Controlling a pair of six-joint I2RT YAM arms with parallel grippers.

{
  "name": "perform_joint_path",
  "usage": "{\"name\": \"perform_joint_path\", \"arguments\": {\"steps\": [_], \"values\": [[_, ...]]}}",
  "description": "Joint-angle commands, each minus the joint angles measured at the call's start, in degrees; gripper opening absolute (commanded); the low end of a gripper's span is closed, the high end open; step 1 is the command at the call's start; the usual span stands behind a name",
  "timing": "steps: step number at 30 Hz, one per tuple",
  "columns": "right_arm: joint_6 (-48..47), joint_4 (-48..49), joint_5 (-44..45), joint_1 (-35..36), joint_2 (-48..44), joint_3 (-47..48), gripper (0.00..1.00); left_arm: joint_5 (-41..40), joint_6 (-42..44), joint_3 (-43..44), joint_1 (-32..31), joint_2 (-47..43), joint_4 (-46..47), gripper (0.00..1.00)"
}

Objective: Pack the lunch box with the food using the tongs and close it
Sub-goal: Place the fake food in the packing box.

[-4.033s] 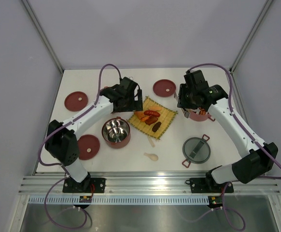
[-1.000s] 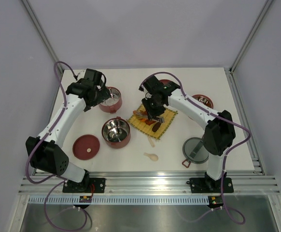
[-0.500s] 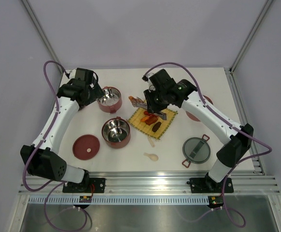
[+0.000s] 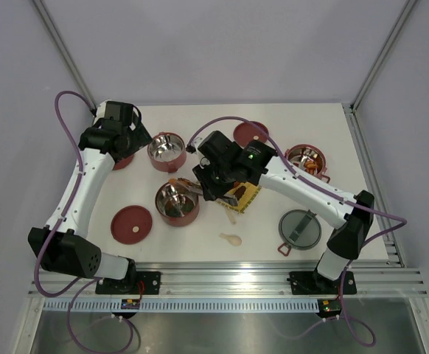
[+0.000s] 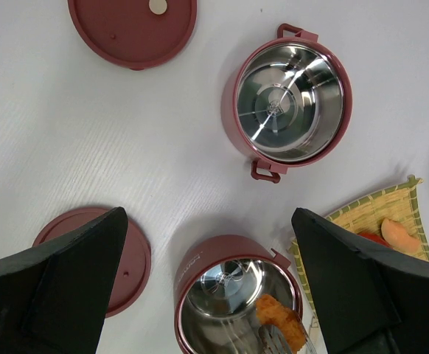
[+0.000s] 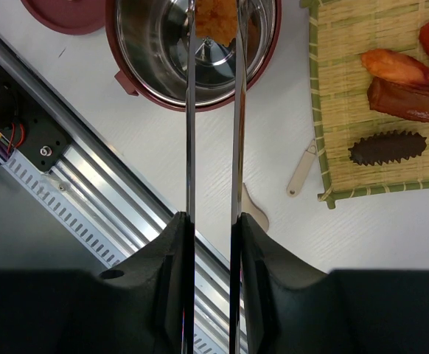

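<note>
Pinching the tongs (image 6: pixel 190 147), right fingers (image 6: pixel 262 273) poise fried food (image 6: pixel 216 21) over a tier (image 6: pixel 152 44); left fingers (image 5: pixel 67 280) wide.

Top view: right arm (image 4: pixel 303 184) covers most of the mat (image 4: pixel 247 193). Right wrist: tongs (image 6: pixel 190 133) tips and fried piece (image 6: pixel 216 21) cut off by top edge. Left wrist: nearest tier (image 5: pixel 192 269) cut off at bottom, left fingers (image 5: pixel 60 287) hide part of a lid (image 5: pixel 137 258).
</note>
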Motion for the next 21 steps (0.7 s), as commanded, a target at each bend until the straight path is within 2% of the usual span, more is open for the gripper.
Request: {"name": "perform_joint_path", "arguments": {"steps": [1,2,3,6,9,11,12,15,16,18,21], "values": [[-0.1,0.3,-1.0,0.9,1.2,0.8,0.34,-0.2,1.0,2.3,0.5,-1.5,0.5,0.99],[-0.1,0.3,-1.1,1.2,1.6,1.0,0.37,0.0,1.0,2.2,0.5,-1.5,0.6,0.99],[-0.2,-0.3,-1.0,1.4,2.3,1.6,0.44,0.1,1.0,2.0,0.5,-1.5,0.7,0.99],[-0.3,-0.6,-0.5,2.1,3.1,2.5,0.50,0.5,1.0,1.7,0.6,-1.3,0.7,0.99],[0.0,-0.5,-0.4,2.4,3.1,2.7,0.64,0.7,1.0,1.3,0.6,-1.4,1.0,0.99],[0.2,-0.4,0.4,2.5,2.9,2.9,0.64,0.7,0.9,1.1,0.6,-1.5,1.0,0.99],[0.2,-0.1,0.8,2.5,2.4,2.7,0.63,0.8,0.9,1.0,0.6,-1.6,1.0,0.99],[0.6,0.9,2.9,2.5,1.0,2.3,0.52,1.0,0.8,0.7,0.5,-1.6,1.0,0.99],[0.6,1.0,5.7,2.6,0.5,2.2,0.45,1.2,0.8,0.6,0.5,-1.7,1.1,0.99],[0.9,1.9,8.3,2.5,-0.9,1.8,0.36,1.3,0.8,0.5,0.5,-1.8,1.2,0.99],[0.9,2.3,11.6,2.6,-2.7,2.2,0.32,1.5,0.8,0.4,0.6,-1.8,1.2,0.99]]}}
